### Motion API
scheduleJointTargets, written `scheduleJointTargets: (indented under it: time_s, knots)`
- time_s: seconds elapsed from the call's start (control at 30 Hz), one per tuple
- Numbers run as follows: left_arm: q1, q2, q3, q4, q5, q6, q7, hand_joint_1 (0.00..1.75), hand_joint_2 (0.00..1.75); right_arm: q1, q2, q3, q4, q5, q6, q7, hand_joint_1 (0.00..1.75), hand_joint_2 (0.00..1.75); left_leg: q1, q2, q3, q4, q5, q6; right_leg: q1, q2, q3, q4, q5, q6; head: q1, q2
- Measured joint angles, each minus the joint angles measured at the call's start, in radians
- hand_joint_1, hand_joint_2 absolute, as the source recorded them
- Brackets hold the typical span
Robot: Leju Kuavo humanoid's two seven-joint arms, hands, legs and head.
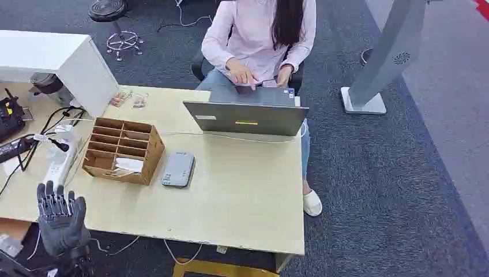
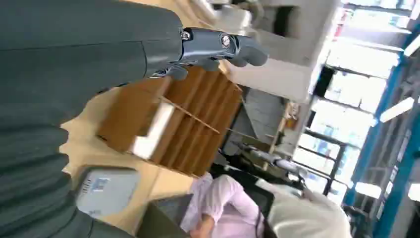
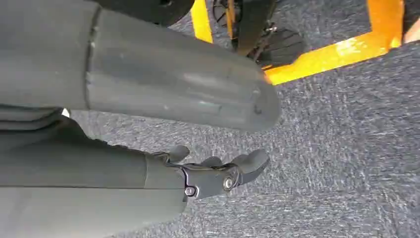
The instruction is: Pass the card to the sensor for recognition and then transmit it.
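Head view shows the left robot hand (image 1: 59,218) open and empty at the bench (image 1: 242,196) edge. A white card (image 1: 128,164) lies in the wooden box (image 1: 122,149). Reach slowly into that slot, then pinch the card's edge. Right robot hand (image 3: 218,173) hangs open.

Even, bright overhead light on the table (image 1: 242,190), soft shadows (left wrist view motion-blurred, windows (image 2: 356,94) blown out).

The robot's left hand (image 1: 59,220) is dark grey with segmented, ribbed fingers, while its right hand (image 3: 148,144) shows a thick smooth grey thumb, darker fingers and silver screws.
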Motion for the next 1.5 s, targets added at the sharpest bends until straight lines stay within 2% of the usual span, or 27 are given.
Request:
scheduleJointTargets:
  time_s: [0.3,0.57,0.77,1.03,1.5]
  knots:
    - [-0.036,-0.005,-0.071,-0.301,-0.139,-0.029,0.022,0.00,1.75,-0.003,0.000,0.007,0.007,0.034,-0.006,0.059,0.00,0.00,0.000,0.000,0.000,0.000,0.000,0.000,0.000,0.001,0.000,0.000,0.000,0.000,0.000,0.000]
    - [-0.137,0.010,-0.122,-0.375,-0.398,0.024,0.053,0.00,1.75,-0.005,0.000,0.029,0.011,0.068,0.001,0.083,0.00,0.00,0.000,0.000,0.000,0.000,0.001,-0.001,0.000,0.001,0.000,0.000,0.000,0.000,-0.001,0.000]
    - [-0.203,0.024,-0.161,-0.365,-0.597,0.058,0.108,0.00,1.75,-0.008,0.000,0.045,0.013,0.090,0.008,0.088,0.00,0.00,0.000,0.000,0.000,0.000,0.001,-0.001,0.000,0.001,0.000,0.000,0.001,0.000,-0.001,0.000]
    - [-0.283,0.084,-0.247,-0.275,-0.801,0.089,0.215,0.00,1.75,-0.011,0.001,0.064,0.014,0.115,0.022,0.090,0.00,0.00,0.000,0.000,0.000,0.000,0.001,-0.001,0.000,0.001,-0.001,0.000,0.001,0.000,-0.001,0.000]
    - [-0.432,0.226,-0.408,-0.047,-1.144,0.140,0.418,0.00,1.75,-0.015,0.001,0.101,0.019,0.164,0.045,0.100,0.00,0.00,0.000,0.000,0.000,0.000,0.001,0.000,0.000,0.001,-0.001,0.000,0.001,0.000,-0.001,0.000]
